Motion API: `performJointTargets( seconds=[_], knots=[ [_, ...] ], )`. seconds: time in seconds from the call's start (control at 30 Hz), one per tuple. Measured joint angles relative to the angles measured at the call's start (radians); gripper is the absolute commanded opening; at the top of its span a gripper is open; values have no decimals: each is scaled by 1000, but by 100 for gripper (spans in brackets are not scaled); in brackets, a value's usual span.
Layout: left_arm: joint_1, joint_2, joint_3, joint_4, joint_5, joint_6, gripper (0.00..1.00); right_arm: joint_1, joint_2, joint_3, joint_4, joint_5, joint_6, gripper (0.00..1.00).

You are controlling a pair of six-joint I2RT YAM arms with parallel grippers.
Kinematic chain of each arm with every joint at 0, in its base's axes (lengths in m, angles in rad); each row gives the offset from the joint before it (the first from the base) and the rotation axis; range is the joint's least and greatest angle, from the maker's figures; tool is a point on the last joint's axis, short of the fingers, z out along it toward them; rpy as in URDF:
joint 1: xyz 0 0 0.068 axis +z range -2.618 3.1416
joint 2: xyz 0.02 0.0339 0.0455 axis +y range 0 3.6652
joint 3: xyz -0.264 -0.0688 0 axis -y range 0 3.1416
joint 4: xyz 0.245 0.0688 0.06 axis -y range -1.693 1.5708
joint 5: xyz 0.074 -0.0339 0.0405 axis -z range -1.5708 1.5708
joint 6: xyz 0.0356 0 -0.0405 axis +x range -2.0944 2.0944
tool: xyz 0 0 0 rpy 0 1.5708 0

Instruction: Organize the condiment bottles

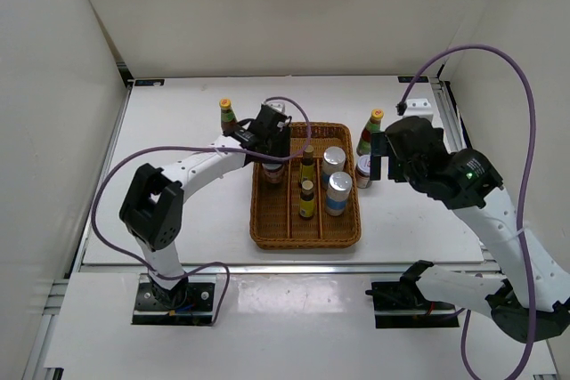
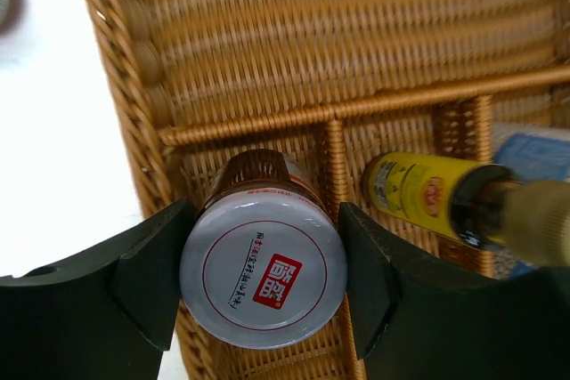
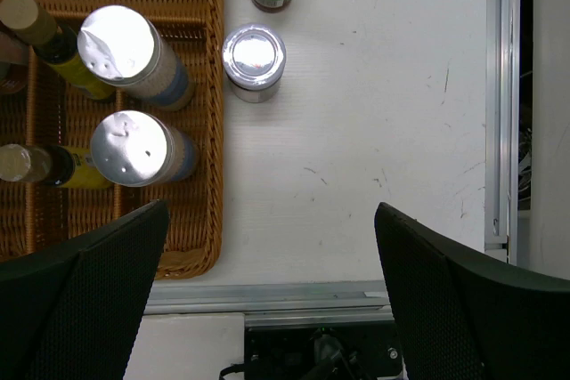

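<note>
From above, the left arm and right arm rise from the near edge of the white surface. The left claw hangs over the left compartment of the wicker tray, on a dark jar. Two yellow-labelled bottles stand in the middle compartment and two silver-lidded cylinders in the right one. One orange-capped bottle stands behind the tray's left corner. A second orange-capped bottle stands beside a second jar just right of the tray, by the right claw. In the left wrist view, the left claw is clamped on the dark jar at its lid, a finger against each side. In the right wrist view, the right claw stands wide apart, holding nothing, over bare surface near the second jar.
</note>
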Motion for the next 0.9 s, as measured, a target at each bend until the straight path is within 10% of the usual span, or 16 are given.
performJointTargets(
  seconds=[0.27,0.43,0.9],
  knots=[
    [-7,59,-20,33,22,-21,38,0,6,-65,-2,-13,53,99],
    [-8,59,-23,40,21,-16,100,0,6,-138,5,-19,100,99],
    [-8,-96,50,-70,-28,36,100,-162,95,-208,165,-100,87,99]
  ],
)
